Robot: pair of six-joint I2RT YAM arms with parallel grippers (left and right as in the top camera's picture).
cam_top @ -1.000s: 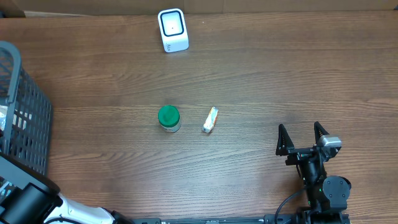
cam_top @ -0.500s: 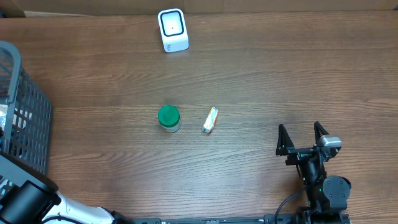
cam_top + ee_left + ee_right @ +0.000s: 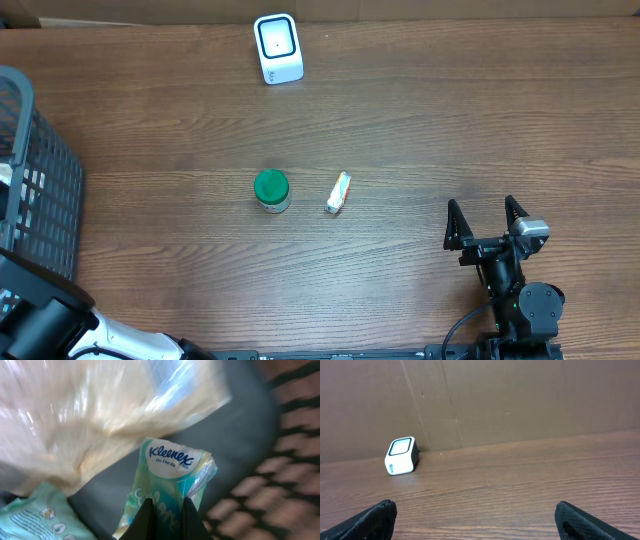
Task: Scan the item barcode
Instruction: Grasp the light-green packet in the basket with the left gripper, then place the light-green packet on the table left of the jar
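Only the pickup looks done: the left end effector [image 3: 164, 510] pinches the Kleenex pack [image 3: 172, 467] inside the basket [image 3: 40, 190], the scan at the scanner [image 3: 277, 47], well apart from the basket, is not yet done, and the right end effector [image 3: 483, 220] gapes wide, empty, farther off.

there is one white box scanner [image 3: 278, 47], one clear jar with a green lid [image 3: 271, 188], one small white and orange packet [image 3: 339, 192], one grey plastic basket [image 3: 55, 190] and one green kleenex tissue pack [image 3: 172, 477].

A dark brown wood-grain table [image 3: 450, 120] fills the view; along its far edge stands a plain brown cardboard wall [image 3: 520, 400], creased vertically, under even light
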